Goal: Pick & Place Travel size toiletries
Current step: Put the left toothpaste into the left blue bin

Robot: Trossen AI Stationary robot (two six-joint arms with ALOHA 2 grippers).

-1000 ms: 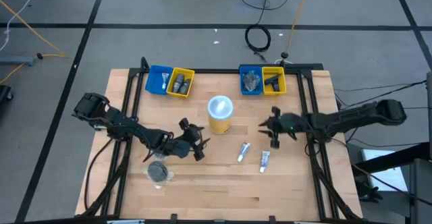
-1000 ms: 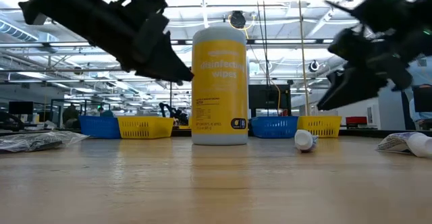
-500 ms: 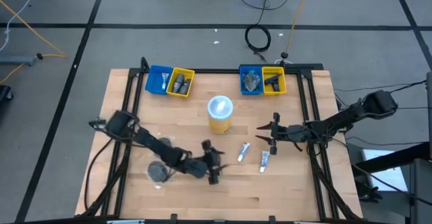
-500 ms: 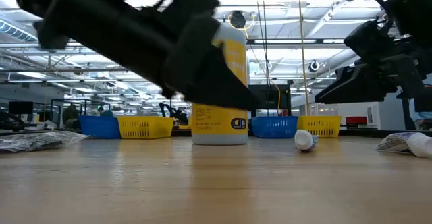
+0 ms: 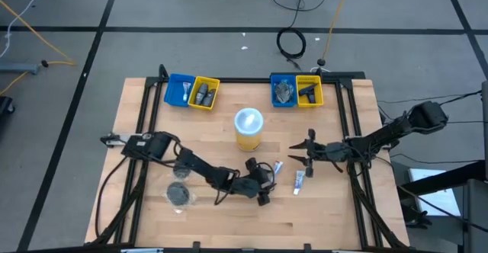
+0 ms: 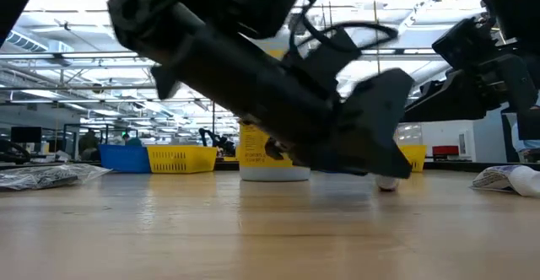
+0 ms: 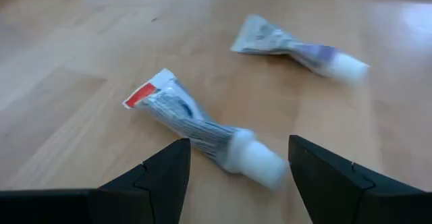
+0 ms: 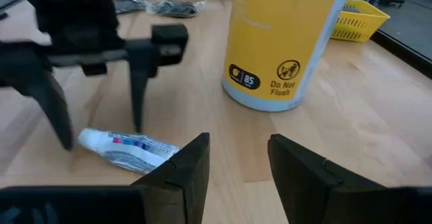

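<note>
Two small white tubes lie flat on the table right of centre, one [image 5: 276,170] nearer my left gripper, the other [image 5: 299,180] beyond it. My left gripper [image 5: 264,186] is open and low over the table. In the left wrist view its fingers stand on either side of the near tube's cap end [image 7: 253,160] without touching it; the far tube [image 7: 297,48] lies beyond. My right gripper [image 5: 302,153] is open and empty, above the table just right of the tubes. A dark clear-wrapped disc [image 5: 179,194] lies at the near left.
A yellow canister of wipes with a white lid [image 5: 248,127] stands at the table's middle, close behind the tubes. Blue and yellow bins [image 5: 191,91] [image 5: 297,91] with small items stand along the far edge. A black frame rail [image 5: 352,131] runs down the right side.
My left gripper has swept from left of the canister toward the table's right and near edge and come down low to the near tube. My right gripper has shifted a little toward the near edge. The tubes have stayed put.
</note>
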